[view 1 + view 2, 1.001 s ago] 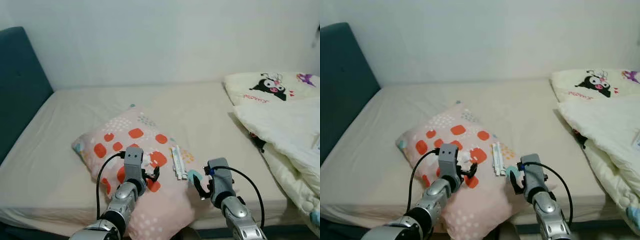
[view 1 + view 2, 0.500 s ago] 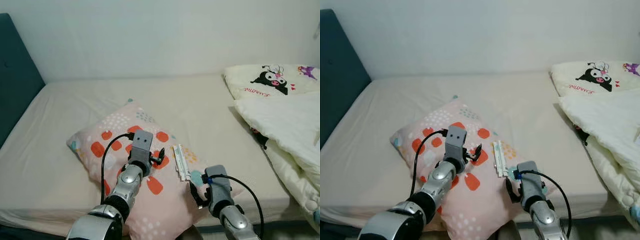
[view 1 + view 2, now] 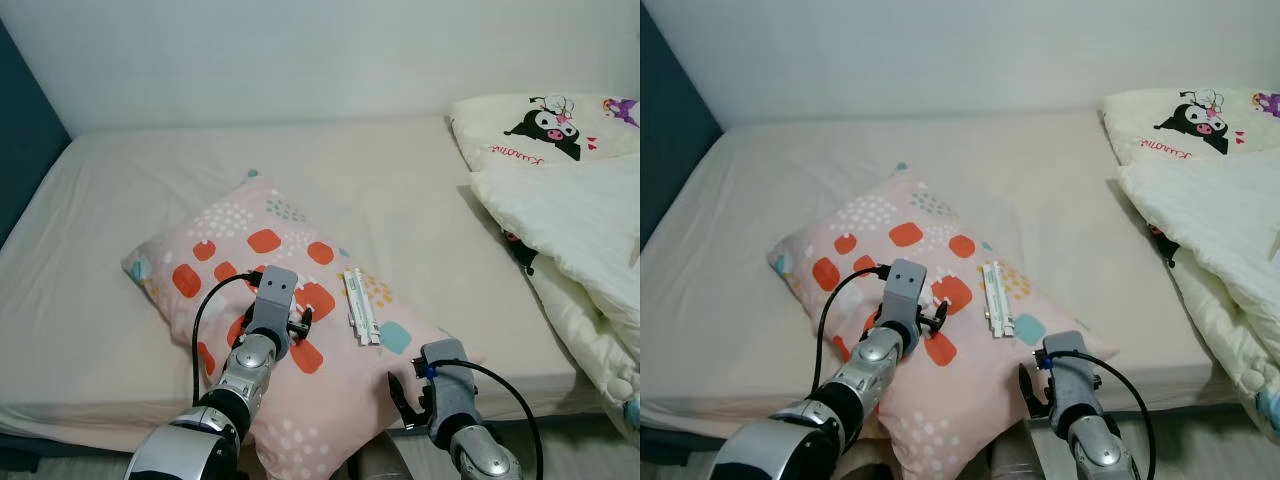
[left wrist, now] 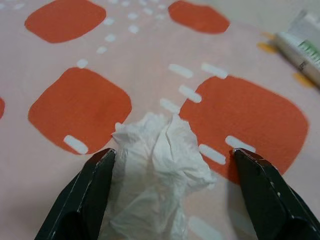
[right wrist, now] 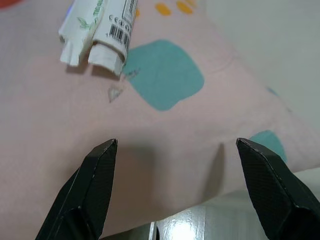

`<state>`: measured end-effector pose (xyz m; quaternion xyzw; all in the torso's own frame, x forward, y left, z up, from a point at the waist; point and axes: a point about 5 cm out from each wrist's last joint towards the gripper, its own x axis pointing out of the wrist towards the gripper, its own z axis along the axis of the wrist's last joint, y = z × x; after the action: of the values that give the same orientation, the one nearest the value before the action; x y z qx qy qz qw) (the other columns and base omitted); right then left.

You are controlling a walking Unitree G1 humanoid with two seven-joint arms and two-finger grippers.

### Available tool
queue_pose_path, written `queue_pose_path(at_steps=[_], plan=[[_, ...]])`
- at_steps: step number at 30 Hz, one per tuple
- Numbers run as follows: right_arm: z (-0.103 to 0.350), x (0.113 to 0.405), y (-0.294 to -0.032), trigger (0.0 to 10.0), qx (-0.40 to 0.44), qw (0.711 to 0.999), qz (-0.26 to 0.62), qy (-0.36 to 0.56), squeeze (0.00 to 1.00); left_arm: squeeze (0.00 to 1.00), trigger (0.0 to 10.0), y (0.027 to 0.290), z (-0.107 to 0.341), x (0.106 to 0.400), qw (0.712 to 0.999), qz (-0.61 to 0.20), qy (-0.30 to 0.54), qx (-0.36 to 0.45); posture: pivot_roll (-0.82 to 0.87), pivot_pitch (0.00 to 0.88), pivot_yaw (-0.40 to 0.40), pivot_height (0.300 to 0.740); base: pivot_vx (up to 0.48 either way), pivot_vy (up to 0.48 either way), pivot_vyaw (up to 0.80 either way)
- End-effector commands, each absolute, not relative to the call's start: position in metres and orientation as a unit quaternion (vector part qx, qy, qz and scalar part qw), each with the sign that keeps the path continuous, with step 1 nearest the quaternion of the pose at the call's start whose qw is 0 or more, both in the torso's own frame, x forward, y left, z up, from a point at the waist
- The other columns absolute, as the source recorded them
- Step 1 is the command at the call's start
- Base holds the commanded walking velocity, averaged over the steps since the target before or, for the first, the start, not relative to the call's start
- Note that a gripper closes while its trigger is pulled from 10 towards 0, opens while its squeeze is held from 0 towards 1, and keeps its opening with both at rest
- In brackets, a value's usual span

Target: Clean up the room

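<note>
**Tissue framed by the left gripper on the pillow**

A beige bed (image 3: 400,210) carries a folded cartoon-print quilt (image 3: 560,200) and a pink spotted pillow (image 3: 290,300). On the pillow lie two white tubes (image 3: 359,305). The left gripper (image 4: 170,200) has its fingers spread either side of a crumpled white tissue (image 4: 160,170). The right gripper (image 5: 175,200), fingers apart, hangs over the pillow's near corner.

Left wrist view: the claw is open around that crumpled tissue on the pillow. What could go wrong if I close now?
1. The tissue lies right on the soft pillow, so the left claw may pinch fabric too.
2. Dragging the pillow could roll the white tubes off.
3. The right claw hangs open near the pillow's edge and may snag it.
</note>
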<state>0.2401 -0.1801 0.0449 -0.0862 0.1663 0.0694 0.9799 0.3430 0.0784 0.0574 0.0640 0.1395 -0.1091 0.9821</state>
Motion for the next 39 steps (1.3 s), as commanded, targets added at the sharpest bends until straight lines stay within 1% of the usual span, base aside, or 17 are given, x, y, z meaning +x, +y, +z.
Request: queue_pose_path(at_steps=[1,3,4,5,6,14,19,24,25,28,32,33,34,35,37,38,39], plan=[[0.045,0.237,-0.182,10.0,-0.081,0.979,0.066,0.174,0.0,1.0,10.0,0.087,0.051,0.341,0.979,-0.094,0.159,0.085,-0.43,0.221,0.017,0.625,0.0,0.0,0.0],[0.046,0.237,-0.182,10.0,-0.081,0.979,0.066,0.173,0.0,1.0,10.0,0.088,0.05,0.341,0.979,-0.09,0.161,0.09,-0.43,0.221,0.017,0.625,0.0,0.0,0.0],[0.049,0.238,-0.184,10.0,-0.08,0.98,0.061,0.169,0.0,0.0,3.0,0.088,0.049,0.34,0.978,-0.092,0.164,0.087,-0.43,0.221,0.018,0.625,0.0,0.0,0.0],[0.049,0.238,-0.184,10.0,-0.08,0.98,0.061,0.169,0.0,0.0,3.0,0.088,0.049,0.34,0.978,-0.092,0.164,0.087,-0.43,0.221,0.018,0.625,0.0,0.0,0.0],[0.055,0.24,-0.186,10.0,-0.078,0.983,0.054,0.16,0.0,0.0,0.0,0.088,0.048,0.339,0.978,-0.095,0.165,0.083,-0.43,0.221,0.018,0.625,0.0,0.0,0.0],[0.1,0.268,-0.204,10.0,-0.055,0.995,0.013,0.078,0.0,0.0,0.0,0.094,0.043,0.336,0.979,-0.087,0.17,0.07,-0.4,0.211,0.014,0.625,0.0,0.0,0.0],[0.111,0.289,-0.203,10.0,-0.049,0.997,0.02,0.059,0.0,0.0,0.0,0.104,0.042,0.336,0.98,-0.074,0.169,0.071,-0.38,0.215,0.022,0.625,0.0,0.0,0.0],[0.118,0.348,-0.178,10.0,-0.015,0.996,0.062,0.061,0.0,0.0,0.0,0.15,0.048,0.337,0.988,-0.016,0.129,0.081,-0.23,0.217,0.026,0.625,0.0,0.0,0.0],[0.118,0.348,-0.178,10.0,-0.015,0.996,0.062,0.061,0.0,0.0,0.0,0.15,0.048,0.337,0.988,-0.016,0.129,0.081,-0.23,0.217,0.026,0.625,0.0,0.0,0.0],[0.122,0.365,-0.164,10.0,0.017,0.994,0.077,0.073,0.0,0.0,0.0,0.184,0.058,0.338,0.991,0.031,0.093,0.092,-0.17,0.219,0.018,0.625,0.0,0.0,0.0],[0.123,0.37,-0.156,10.0,0.026,0.992,0.091,0.082,0.0,0.0,0.0,0.202,0.065,0.337,0.991,0.058,0.072,0.094,-0.13,0.224,0.01,0.625,0.0,0.0,0.0],[0.113,0.373,-0.138,10.0,-0.019,0.984,0.115,0.133,0.0,0.0,1.6,0.23,0.078,0.333,0.99,0.094,0.032,0.096,-0.09,0.226,-0.004,0.625,0.0,0.0,0.0],[0.113,0.373,-0.138,10.0,-0.019,0.984,0.115,0.133,0.0,0.0,1.6,0.23,0.078,0.333,0.99,0.094,0.032,0.096,-0.09,0.226,-0.004,0.625,0.0,0.0,0.0],[0.108,0.374,-0.133,10.0,-0.039,0.98,0.124,0.151,0.0,0.0,2.6,0.238,0.082,0.33,0.99,0.103,0.019,0.098,-0.09,0.226,-0.004,0.625,0.0,0.0,0.0],[0.108,0.374,-0.133,10.0,-0.039,0.98,0.124,0.151,0.0,0.0,2.6,0.238,0.082,0.33,0.99,0.103,0.019,0.098,-0.09,0.226,-0.004,0.625,0.0,0.0,0.0],[0.102,0.373,-0.129,10.0,-0.06,0.975,0.125,0.174,0.0,0.0,4.6,0.243,0.084,0.327,0.989,0.107,0.013,0.101,-0.07,0.232,-0.009,0.625,0.0,0.0,0.0],[0.102,0.373,-0.129,10.0,-0.06,0.975,0.125,0.174,0.0,0.0,4.6,0.243,0.084,0.327,0.989,0.107,0.013,0.101,-0.07,0.232,-0.009,0.625,0.0,0.0,0.0]])
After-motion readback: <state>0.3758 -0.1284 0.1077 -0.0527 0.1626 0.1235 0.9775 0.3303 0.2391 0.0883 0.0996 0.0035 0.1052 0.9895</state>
